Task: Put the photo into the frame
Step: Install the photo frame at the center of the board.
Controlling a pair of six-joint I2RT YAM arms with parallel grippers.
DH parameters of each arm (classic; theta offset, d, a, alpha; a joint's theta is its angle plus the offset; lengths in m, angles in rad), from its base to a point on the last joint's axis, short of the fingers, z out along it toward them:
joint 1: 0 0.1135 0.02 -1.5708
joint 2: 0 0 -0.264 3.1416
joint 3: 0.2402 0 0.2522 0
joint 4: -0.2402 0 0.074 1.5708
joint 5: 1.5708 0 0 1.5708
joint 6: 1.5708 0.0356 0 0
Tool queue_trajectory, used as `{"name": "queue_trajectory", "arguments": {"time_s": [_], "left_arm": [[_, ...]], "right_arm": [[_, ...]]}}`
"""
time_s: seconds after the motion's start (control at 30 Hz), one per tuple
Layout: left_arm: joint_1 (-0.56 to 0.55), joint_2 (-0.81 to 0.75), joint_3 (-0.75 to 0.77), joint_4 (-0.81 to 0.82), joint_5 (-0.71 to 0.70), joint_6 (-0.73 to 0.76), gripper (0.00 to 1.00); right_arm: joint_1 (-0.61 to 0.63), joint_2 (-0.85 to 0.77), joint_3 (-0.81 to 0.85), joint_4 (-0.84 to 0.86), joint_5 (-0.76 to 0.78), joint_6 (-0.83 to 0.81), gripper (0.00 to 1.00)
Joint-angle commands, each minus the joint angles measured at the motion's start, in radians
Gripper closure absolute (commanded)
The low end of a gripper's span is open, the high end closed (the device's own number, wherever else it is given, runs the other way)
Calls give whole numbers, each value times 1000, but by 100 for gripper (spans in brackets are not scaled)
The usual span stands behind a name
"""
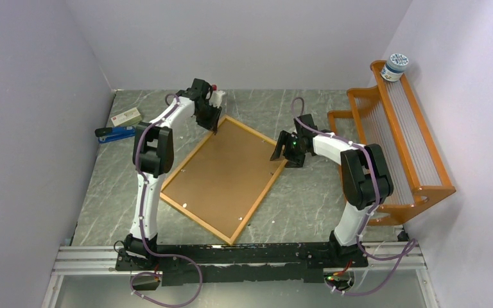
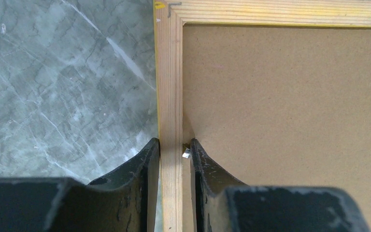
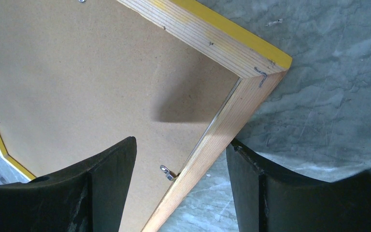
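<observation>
Down at the near edge, a metal rail (image 1: 231,260) carries both arm bases, and beyond it the frame (image 1: 260,201) lies on the grey marbled bench (image 1: 321,205), turned at an angle between the two arms. It is face down, with its brown hardboard backing panel (image 1: 221,176) uppermost inside the thin yellow-orange border. The left hand (image 1: 213,119) is at the far corner of the frame. Its wrist view shows it pinching the wooden border, one finger against the outer edge and the other on the inner side just over the backing, right beside a small metal clip (image 2: 186,153). The right hand (image 1: 289,151) is at the frame's right-hand corner. Its fingers are spread wide and straddle the border, one over the backing panel and one over bare bench, with another clip (image 3: 166,171) between them. Off to the right, an orange slatted rack (image 1: 401,147) stands against the wall with a small round tub (image 1: 396,66) on top. At the far left lie a blue stapler (image 1: 115,133) and a small box (image 1: 125,117).
</observation>
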Motion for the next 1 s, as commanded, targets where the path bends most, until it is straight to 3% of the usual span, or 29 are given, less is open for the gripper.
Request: {"name": "queue_trajectory", "arguments": {"time_s": [0.0, 0.07, 0.23, 0.33, 0.5, 0.77, 0.97], "left_arm": [[-18, -11, 0, -196, 45, 2, 82], [-5, -9, 36, -203, 59, -35, 77], [56, -61, 60, -146, 149, -183, 45], [107, -136, 2, -49, 219, -283, 32], [171, -272, -140, 96, 221, -404, 24], [176, -428, -408, 48, 13, -461, 17], [177, -500, -575, 78, -18, -477, 16]], "right_arm": [[-2, 27, 53, 91, 3, -24, 28], [-6, 11, 74, 63, 28, -23, 28], [-15, -50, 113, -37, 119, 4, 24], [-15, -106, 109, -91, 198, 24, 22], [-14, -181, 75, -158, 246, 31, 21], [21, -289, -56, -185, 154, 97, 21], [96, -262, -100, -172, 99, 119, 20]]}}
